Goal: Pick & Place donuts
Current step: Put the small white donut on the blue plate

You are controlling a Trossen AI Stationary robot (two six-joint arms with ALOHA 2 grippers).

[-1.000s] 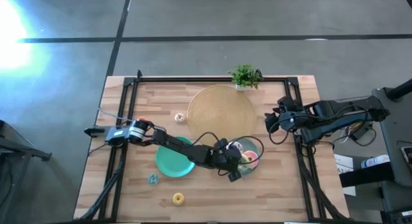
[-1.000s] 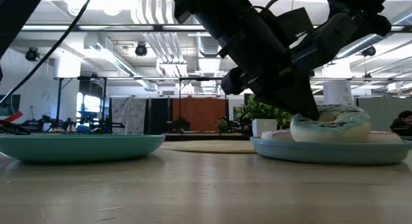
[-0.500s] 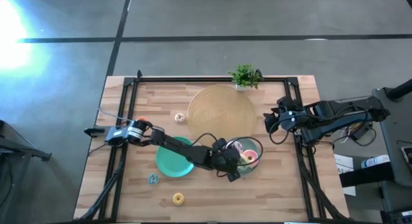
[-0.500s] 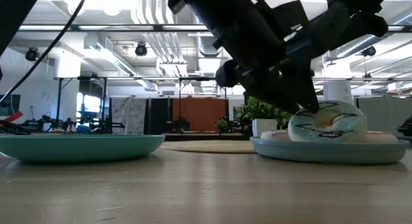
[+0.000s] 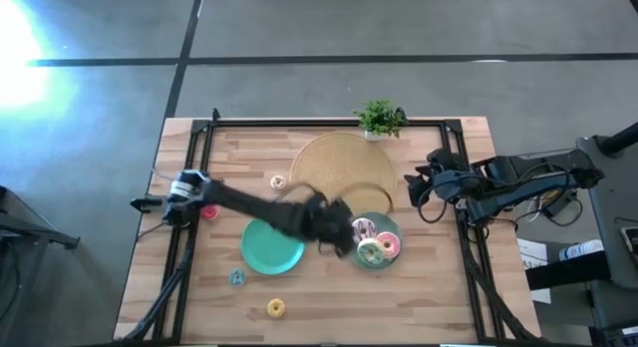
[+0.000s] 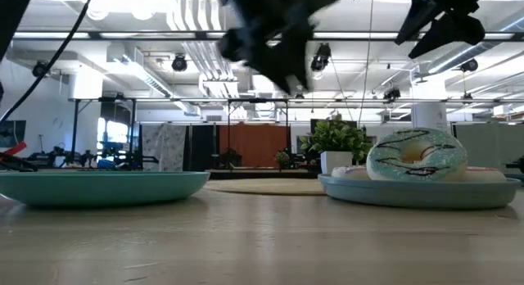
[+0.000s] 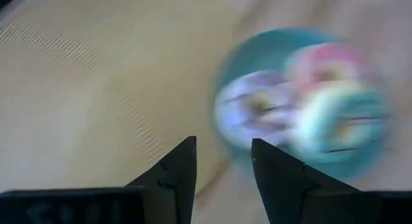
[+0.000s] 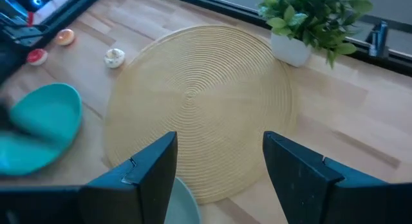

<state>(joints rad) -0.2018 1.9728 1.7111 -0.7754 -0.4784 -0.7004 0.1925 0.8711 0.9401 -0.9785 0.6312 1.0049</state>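
Note:
A grey-green plate [image 5: 391,227] right of the table's middle holds three donuts: white-pink sprinkled [image 5: 362,229], green-iced [image 5: 372,251] and pink [image 5: 390,245]. In the low view the green-iced donut [image 6: 417,156] sits tilted on that plate [image 6: 409,192]. My left gripper [image 5: 341,239] hovers open and empty just left of the plate, and in its wrist view [image 7: 222,147] the donuts lie beyond its fingers. Tiny donuts lie loose on the wood: cream [image 5: 278,182], red-orange [image 5: 208,211], blue [image 5: 237,278] and yellow [image 5: 275,307]. My right gripper [image 5: 414,187] waits open at the table's right edge.
An empty teal plate [image 5: 271,247] lies left of the donut plate. A big round tan mat [image 5: 341,168] covers the far middle, with a small potted plant [image 5: 379,118] behind it. Black frame rails run along the table's left, right and far edges.
My left gripper has opened and let go of the green-iced donut, then risen and drawn back toward the table's left and far side. The donut has stayed on the grey-green plate, tilted, beside the other two.

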